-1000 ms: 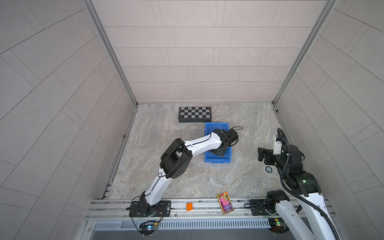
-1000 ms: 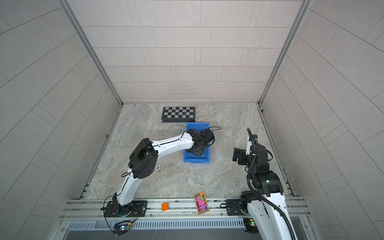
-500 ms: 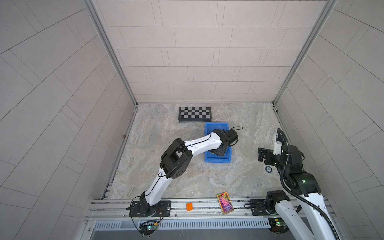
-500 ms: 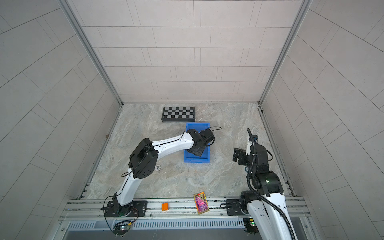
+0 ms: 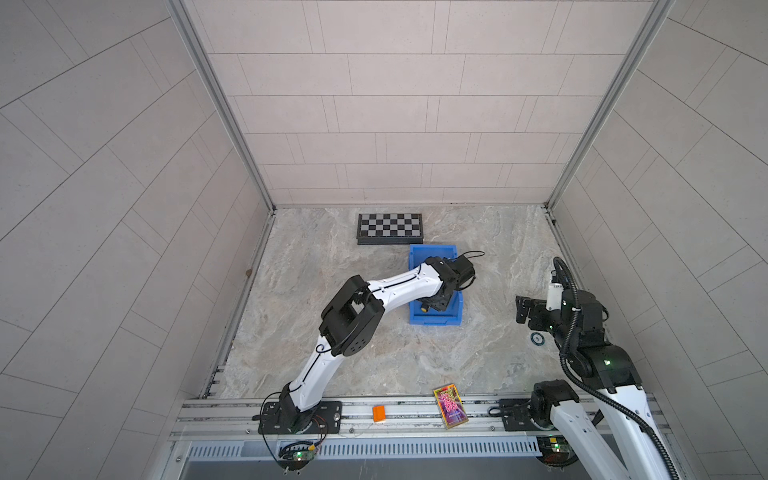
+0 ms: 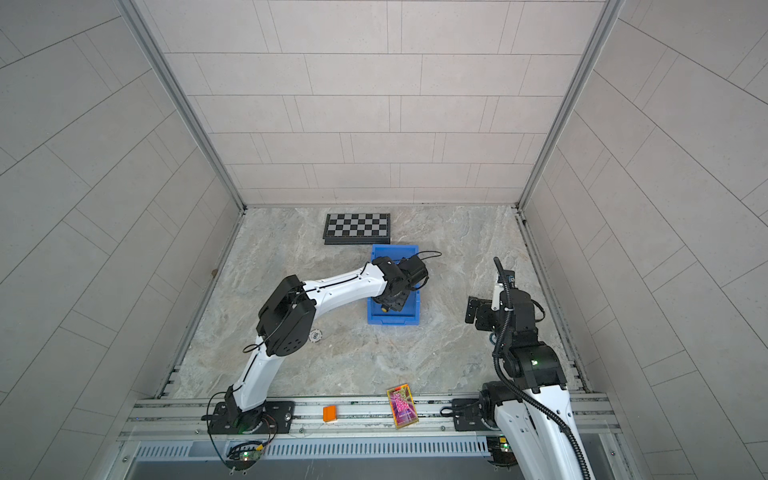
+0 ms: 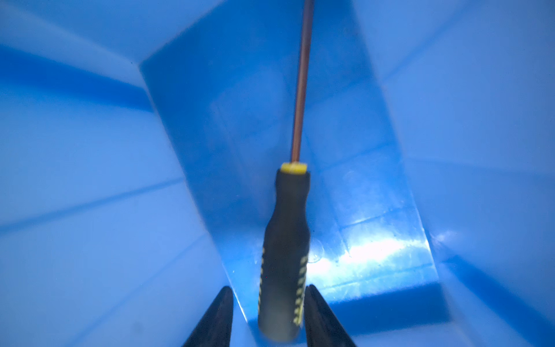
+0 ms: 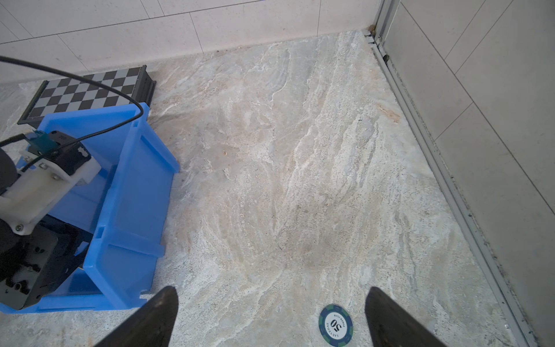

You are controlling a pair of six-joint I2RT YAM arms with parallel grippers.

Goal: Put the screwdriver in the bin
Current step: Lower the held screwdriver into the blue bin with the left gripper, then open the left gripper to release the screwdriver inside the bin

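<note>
Both top views are showing a marble-patterned tabletop [image 5: 374, 357] sitting inside a booth of pale tiled walls [image 5: 395, 124], with an aluminium rail [image 5: 407, 428] running along its near edge. A chessboard [image 5: 390, 229] is lying near the back wall. The bin [image 5: 434, 321] is standing just in front of it, its low lip facing the rail. An orange block [image 5: 378, 414] and a colourful card box [image 5: 450, 405] are resting on the rail. A poker chip [image 8: 335, 325] is lying on the marble near the right gripper [image 8: 271, 290], whose fingers are spreading wide with the chip showing between them.

The left gripper [image 7: 268, 287] is reaching down into the bin. In the left wrist view the screwdriver [image 7: 285, 234] is sitting inside the bin, its handle between the jaws. A strip of blue is showing between one finger and the handle, so the jaws are standing released rather than clamping it.

The handle is looking blurred, so I cannot tell whether it is resting on the bin floor, and the shaft tip is running out of frame. From above, the left wrist is covering most of the bin, leaving only the yellow end cap [image 5: 424, 308] showing. A second chip [image 6: 316, 335] is peeking out beside the left elbow in a top view.
</note>
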